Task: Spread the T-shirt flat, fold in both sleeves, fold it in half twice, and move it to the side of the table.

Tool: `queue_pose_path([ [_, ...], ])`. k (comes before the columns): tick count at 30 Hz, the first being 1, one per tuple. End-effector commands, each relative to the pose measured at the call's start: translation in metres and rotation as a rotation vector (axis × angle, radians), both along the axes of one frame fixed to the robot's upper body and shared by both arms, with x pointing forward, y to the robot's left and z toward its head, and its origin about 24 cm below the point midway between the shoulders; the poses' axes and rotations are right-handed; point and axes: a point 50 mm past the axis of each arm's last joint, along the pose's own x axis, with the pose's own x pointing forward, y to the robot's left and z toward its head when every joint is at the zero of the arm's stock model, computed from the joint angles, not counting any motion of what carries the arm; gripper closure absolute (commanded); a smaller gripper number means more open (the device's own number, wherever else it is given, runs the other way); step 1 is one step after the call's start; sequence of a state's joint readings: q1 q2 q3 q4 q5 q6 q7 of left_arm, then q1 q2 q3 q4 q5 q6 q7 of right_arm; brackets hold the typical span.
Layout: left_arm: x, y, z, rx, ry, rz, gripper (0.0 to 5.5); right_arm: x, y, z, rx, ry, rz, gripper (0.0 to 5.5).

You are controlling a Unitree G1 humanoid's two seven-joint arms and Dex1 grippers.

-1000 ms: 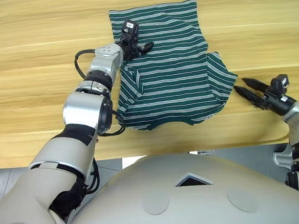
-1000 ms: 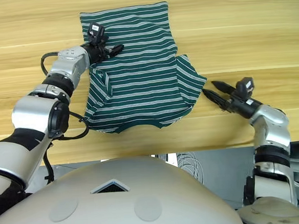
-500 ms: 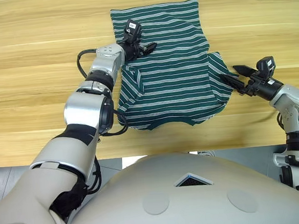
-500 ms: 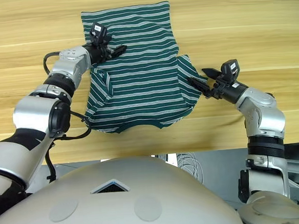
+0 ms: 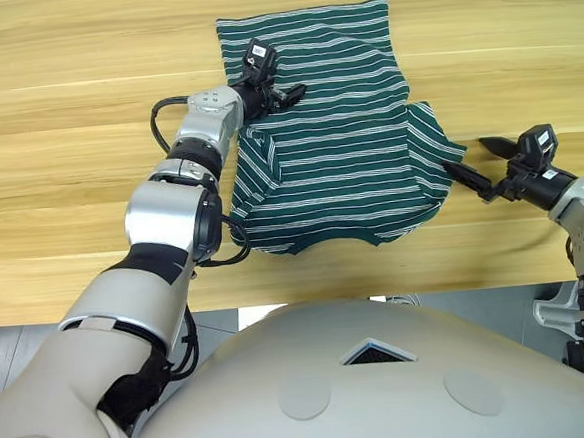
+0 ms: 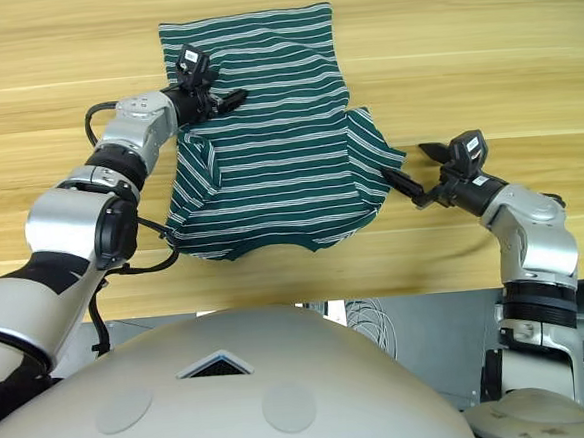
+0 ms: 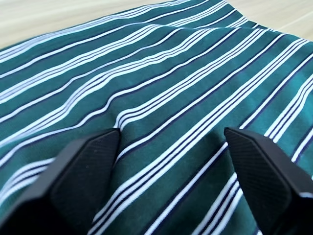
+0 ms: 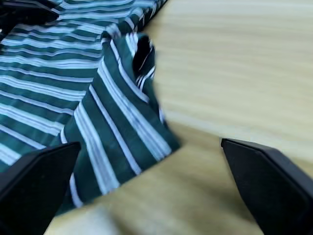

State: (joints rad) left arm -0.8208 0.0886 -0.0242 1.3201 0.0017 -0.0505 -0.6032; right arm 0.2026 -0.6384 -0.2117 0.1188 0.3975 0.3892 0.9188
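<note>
Now left gripper (image 5: 288, 94), partly open, presses T-shirt (image 5: 338, 156); right gripper (image 5: 464, 154) released beside sleeve (image 5: 432, 139).

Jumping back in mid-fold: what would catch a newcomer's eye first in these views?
A green striped T-shirt lies in the middle of the wooden table, its right sleeve sticking out unfolded toward the robot's right. The left gripper rests open on the shirt's far left part. The right gripper sits open at that sleeve's edge.
</note>
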Motion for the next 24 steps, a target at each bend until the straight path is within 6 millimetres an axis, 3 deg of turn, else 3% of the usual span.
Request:
queue_pose_path([
  [1,-0.003,0.0,-0.005,0.011,0.019,-0.003,1.65,-0.004,0.005,-0.003,0.032,0.044,0.036,0.11],
  [9,-0.004,0.003,-0.005,0.02,0.017,-0.001,1.65,0.001,0.015,-0.014,0.106,0.097,0.024,1.44],
  [24,-0.004,0.009,-0.006,0.022,0.01,0.009,1.65,0.012,0.013,-0.016,0.058,0.076,0.001,3.91],
])
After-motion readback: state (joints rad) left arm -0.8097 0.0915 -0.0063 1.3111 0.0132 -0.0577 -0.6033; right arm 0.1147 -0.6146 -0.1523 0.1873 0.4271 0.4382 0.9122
